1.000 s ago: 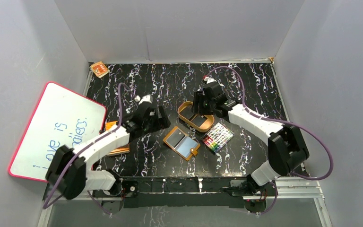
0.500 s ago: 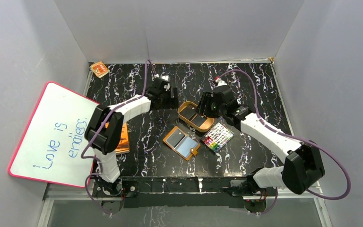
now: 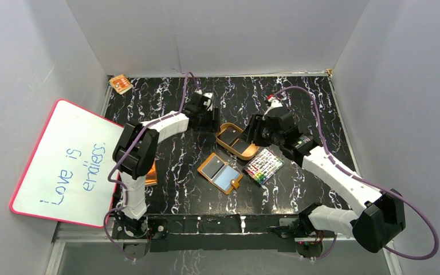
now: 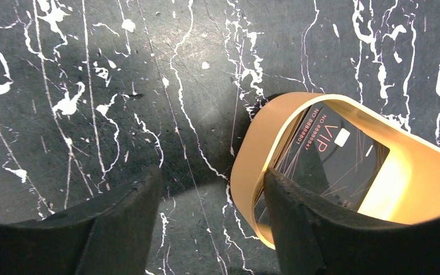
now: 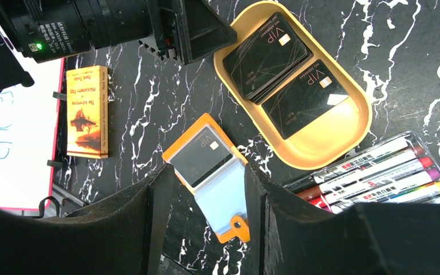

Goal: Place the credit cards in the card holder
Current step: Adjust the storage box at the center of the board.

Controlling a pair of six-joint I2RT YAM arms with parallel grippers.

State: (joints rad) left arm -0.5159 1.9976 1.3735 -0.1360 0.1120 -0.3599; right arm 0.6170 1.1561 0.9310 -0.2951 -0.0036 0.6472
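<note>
Top external view: orange card holder lies open and flat on the black marbled tabletop, on the near side of a tan oval tray and just left of a marker pack. Left pincer is low at the tray's far-left end. Right pincer is at the tray's right side. A whiteboard with blue handwriting leans at the left wall. An orange booklet lies beside it, partly hidden by the left arm. A small orange item sits in the far-left corner, too small to identify.

Left wrist view: left pincer jaws are apart and grip nothing. 1 finger is over bare tabletop and the other is over the tray's end, so the tray wall sits between them. Can't tell if either finger touches the rim. A black VIP card shows inside the tray.

Right wrist view: right pincer is open, empty and raised well above the tabletop, and the card holder shows between its fingers. Credit cards are in 3 places. A stack, count unclear, lies at 1 end of the tray. 1 single card lies flat beside the stack at the tray's other end. 1 card sits in the card holder's orange half. The light-blue half is bare, with the snap tab at its outer edge. The marker pack is just beside the tray's end; contact unclear.
</note>
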